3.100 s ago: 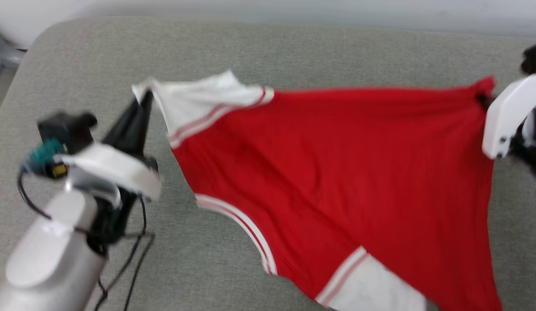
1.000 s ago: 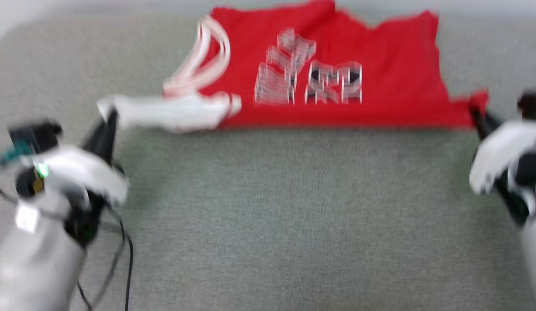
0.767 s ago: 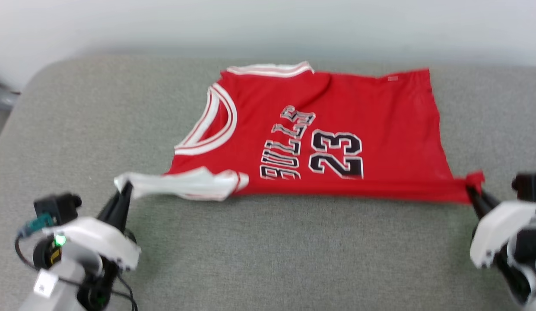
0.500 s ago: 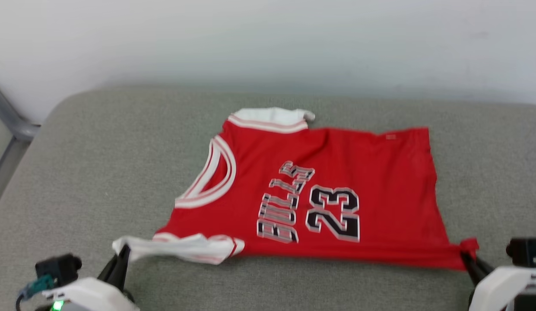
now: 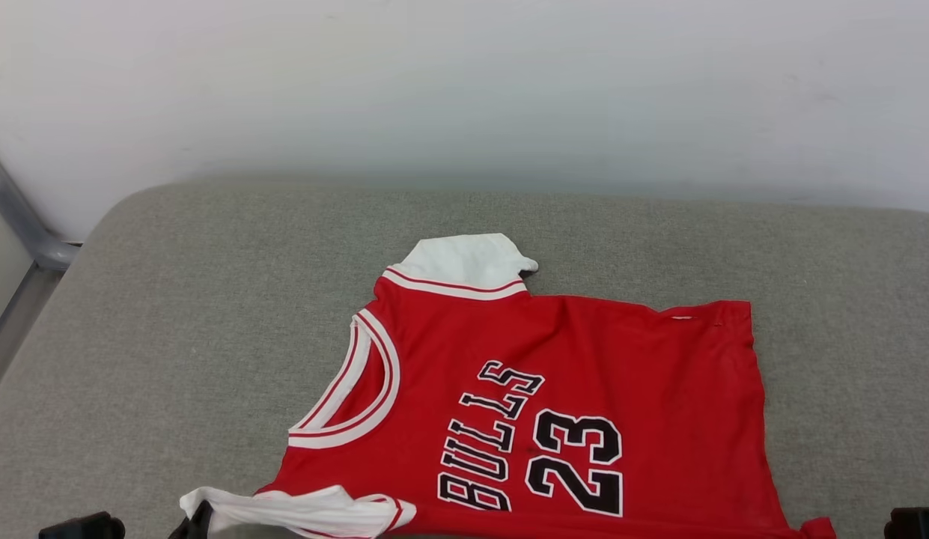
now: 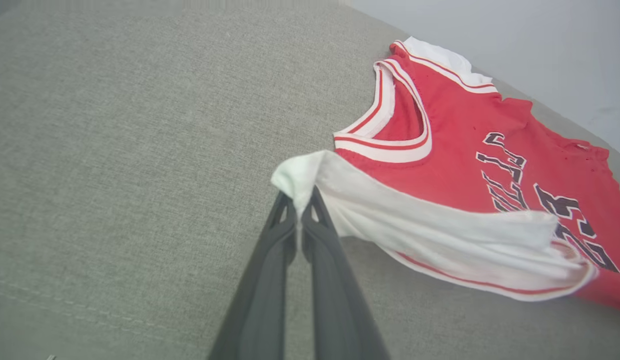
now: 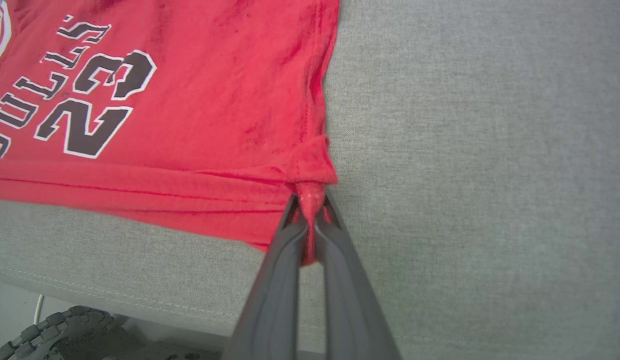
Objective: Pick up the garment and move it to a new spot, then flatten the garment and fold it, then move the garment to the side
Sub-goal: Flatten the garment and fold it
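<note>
The garment is a red jersey with white sleeves and black "BULLS 23" lettering, spread print-up on the grey cushion, collar to the left. Its near edge hangs lifted and taut. My left gripper is shut on the tip of the near white sleeve. The same grip shows at the head view's bottom edge, where the left gripper meets the sleeve. My right gripper is shut on the bunched red hem corner. The far sleeve lies flat toward the wall.
A white wall rises behind the cushion. A grey metal frame stands at the far left. In the right wrist view the cushion's front seam runs close below the garment, with a knobbly tyre under it.
The head camera has tilted up, so the garment now sits lower in the picture and the grippers have dropped to its bottom edge. Both grips on the garment have held.
</note>
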{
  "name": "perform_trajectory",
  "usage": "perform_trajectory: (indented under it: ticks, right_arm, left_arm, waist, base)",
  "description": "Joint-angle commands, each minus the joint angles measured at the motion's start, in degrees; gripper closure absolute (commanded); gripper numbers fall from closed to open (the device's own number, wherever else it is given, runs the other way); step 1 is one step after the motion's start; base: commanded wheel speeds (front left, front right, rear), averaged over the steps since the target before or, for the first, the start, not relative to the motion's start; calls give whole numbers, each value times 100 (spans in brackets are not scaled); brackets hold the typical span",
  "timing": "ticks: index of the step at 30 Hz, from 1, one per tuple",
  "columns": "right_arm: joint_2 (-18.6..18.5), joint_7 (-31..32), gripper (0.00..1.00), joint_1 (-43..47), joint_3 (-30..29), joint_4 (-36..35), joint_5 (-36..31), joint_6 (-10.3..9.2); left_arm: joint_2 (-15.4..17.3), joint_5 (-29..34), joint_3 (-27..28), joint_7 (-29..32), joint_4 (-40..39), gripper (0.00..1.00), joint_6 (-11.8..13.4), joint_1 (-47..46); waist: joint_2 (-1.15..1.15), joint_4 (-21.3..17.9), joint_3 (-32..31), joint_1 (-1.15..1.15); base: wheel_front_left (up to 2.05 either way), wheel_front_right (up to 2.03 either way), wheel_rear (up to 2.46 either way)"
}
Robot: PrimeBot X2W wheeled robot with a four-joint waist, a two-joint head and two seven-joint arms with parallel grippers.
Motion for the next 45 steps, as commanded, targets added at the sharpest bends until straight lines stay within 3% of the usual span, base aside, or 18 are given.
perform_trajectory:
  ticks: [1,6,11,23,24,26,27,28,29,30,31,32,33,37,45]
  right_arm:
    - [-39,75,100,62,-115,-87,-32,-78]
    - [0,372,100,-294,-83,-194,-141,-56]
    - [-51,495,100,-806,122,38,-268,-51]
    - [-202,12,99,-2018,659,1067,-295,-49]
    - [-203,-42,93,-2063,703,1187,-290,-49]
    - [-187,-158,64,-2187,764,1399,-240,-49]
    - [-164,-213,55,-2221,798,1516,-205,-49]
    - [-178,-282,44,-2247,826,1613,-199,-49]
    - [-187,-358,10,-2276,854,1700,-171,-49]
    - [-189,-444,0,-2296,883,1776,-146,-49]
    - [-209,-640,0,-2324,901,1786,-144,-49]
    - [-175,-841,0,-2350,848,1790,-100,-49]
    - [-166,-1078,0,-2351,833,1774,-81,-49]
    - [-77,-1987,0,-2225,755,1656,-125,-48]
    - [125,-2836,0,-2013,584,1342,-291,-48]
  left_arm:
    - [137,59,92,12,-54,100,86,-62]
    - [137,240,-120,214,-185,100,-93,-595]
    - [-94,353,-273,245,164,100,-349,-1233]
    - [-655,465,-602,235,1419,100,-1035,-2373]
    - [-708,445,-633,256,1519,100,-1091,-2432]
    - [-783,454,-701,317,1727,100,-1190,-2544]
    - [-813,433,-721,351,1832,100,-1232,-2586]
    - [-835,419,-743,361,1910,97,-1264,-2629]
    - [-855,419,-750,352,1983,74,-1290,-2678]
    - [-883,412,-759,351,2062,61,-1330,-2713]
    - [-916,408,-779,365,2129,51,-1354,-2738]
    - [-937,419,-779,330,2192,5,-1365,-2771]
    - [-948,433,-772,300,2248,0,-1373,-2813]
    - [-930,473,-731,198,2386,0,-1353,-2881]
    - [-585,491,-680,428,2200,0,-1293,-2943]
  waist:
    - [-1,-28,28,1]
    - [-1,-85,235,1]
    - [-1,-188,539,1]
    - [-1,-248,1175,1]
    - [-1,-254,1201,1]
    - [-1,-265,1240,1]
    - [-1,-272,1255,1]
    - [-1,-275,1264,1]
    - [-1,-275,1270,1]
    - [-1,-273,1269,1]
    - [-1,-266,1255,1]
    - [-1,-257,1241,1]
    - [-1,-244,1214,1]
    - [-1,-230,1043,1]
    - [-1,-267,743,1]
  base:
    - [0,0,0]
    - [0,0,0]
    - [0,0,0]
    - [0,0,0]
    - [0,0,0]
    - [0,0,0]
    - [0,0,0]
    - [0,0,0]
    - [0,0,0]
    - [0,0,0]
    - [0,0,0]
    - [0,0,0]
    - [0,0,0]
    - [0,0,0]
    - [0,0,0]
